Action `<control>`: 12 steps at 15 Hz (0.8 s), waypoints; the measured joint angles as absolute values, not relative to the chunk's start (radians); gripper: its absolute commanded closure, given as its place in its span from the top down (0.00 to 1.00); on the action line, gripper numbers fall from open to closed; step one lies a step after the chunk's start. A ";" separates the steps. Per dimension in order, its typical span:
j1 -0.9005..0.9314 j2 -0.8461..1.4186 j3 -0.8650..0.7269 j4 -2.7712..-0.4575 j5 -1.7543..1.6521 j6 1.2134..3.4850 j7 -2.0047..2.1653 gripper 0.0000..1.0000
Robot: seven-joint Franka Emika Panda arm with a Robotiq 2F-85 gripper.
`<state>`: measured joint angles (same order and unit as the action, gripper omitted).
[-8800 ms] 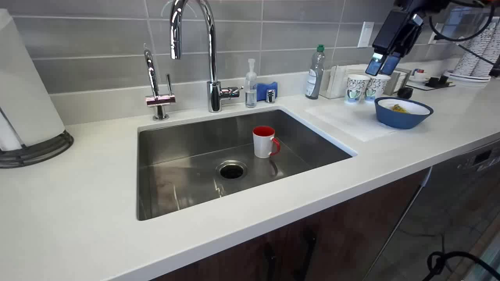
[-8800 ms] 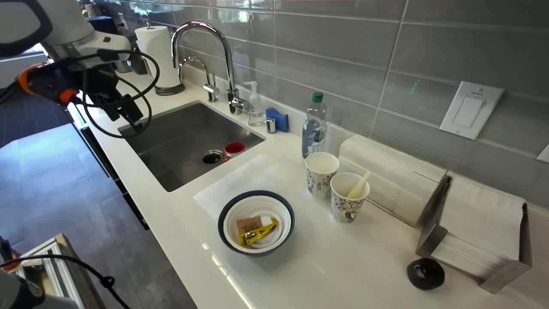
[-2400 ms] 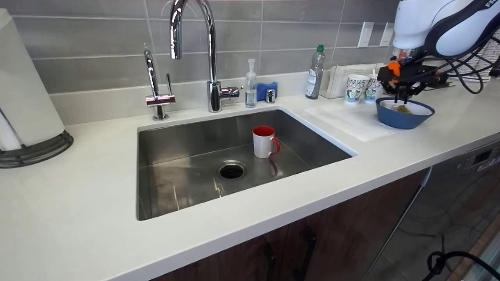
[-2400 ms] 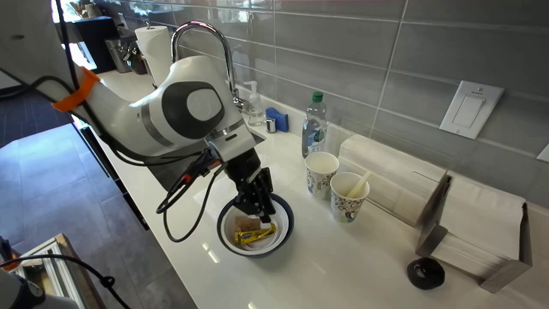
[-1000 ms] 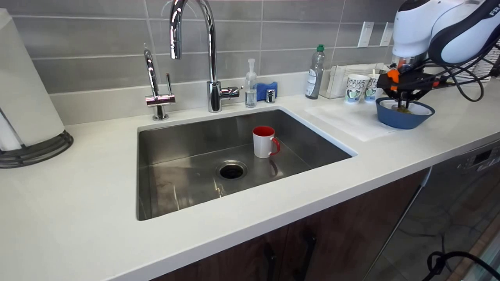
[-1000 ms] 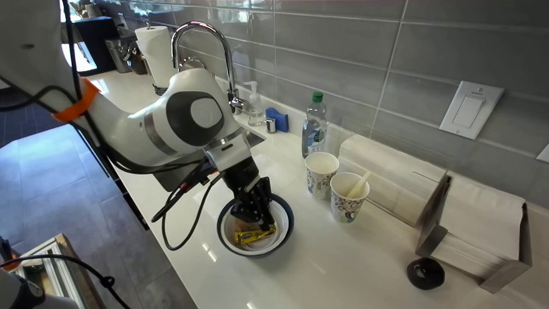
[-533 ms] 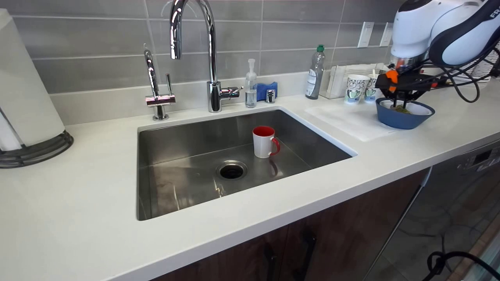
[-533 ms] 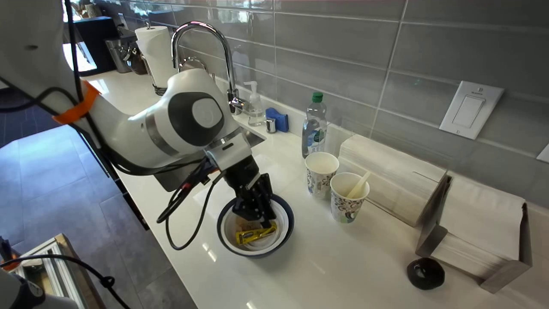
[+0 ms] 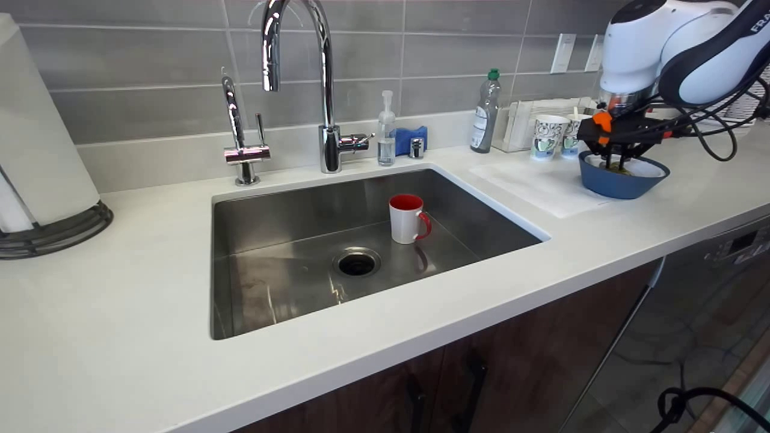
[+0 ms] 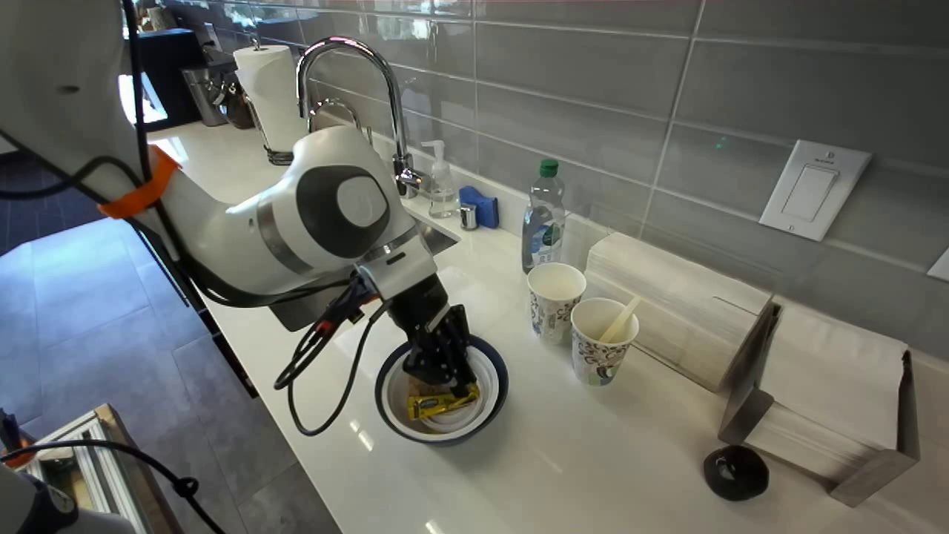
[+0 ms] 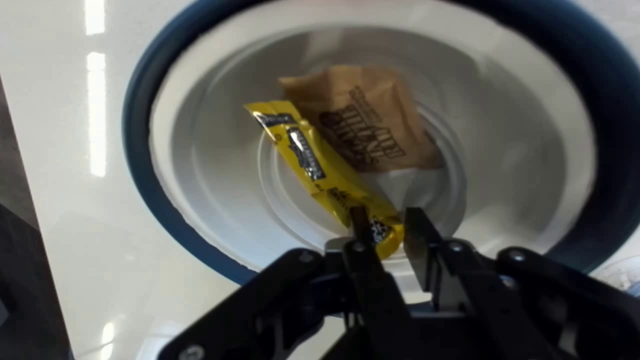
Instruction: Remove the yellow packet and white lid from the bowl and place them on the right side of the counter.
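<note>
The yellow packet (image 11: 320, 160) lies slantwise in the blue bowl (image 9: 622, 187), partly over a brown packet (image 11: 370, 120). Under them, round and ringed, is the white lid (image 11: 300, 210), its outline hard to part from the bowl's white inside. My gripper (image 11: 387, 214) reaches down into the bowl, its jaws partly apart. The packet's near end lies between the fingertips; the left one covers some of it, while the right one stands along its edge. In an exterior view the gripper (image 10: 463, 389) hides that end of the packet. A firm grip does not show.
Two paper cups (image 10: 554, 300) stand beside the bowl, near the napkin holders (image 10: 823, 400) and a soap bottle (image 10: 545, 222). A black round object (image 10: 735, 472) sits on the counter. The sink (image 9: 289, 288) holds a red and white mug (image 9: 406, 219).
Since the oldest frames my gripper has come down into the bowl, to the packet's near end. Over the last second it has shifted only slightly; the bowl stays in place.
</note>
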<state>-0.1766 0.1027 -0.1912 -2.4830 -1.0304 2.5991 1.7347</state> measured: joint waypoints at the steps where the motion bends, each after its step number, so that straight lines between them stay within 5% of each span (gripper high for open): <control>1: -0.177 0.104 -0.191 -2.483 -1.030 2.599 1.735 0.04; 12: -0.176 0.087 -0.191 -2.484 -1.084 2.599 1.762 0.00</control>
<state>-0.1760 0.0870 -0.1909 -2.4841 -1.0838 2.5991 1.7615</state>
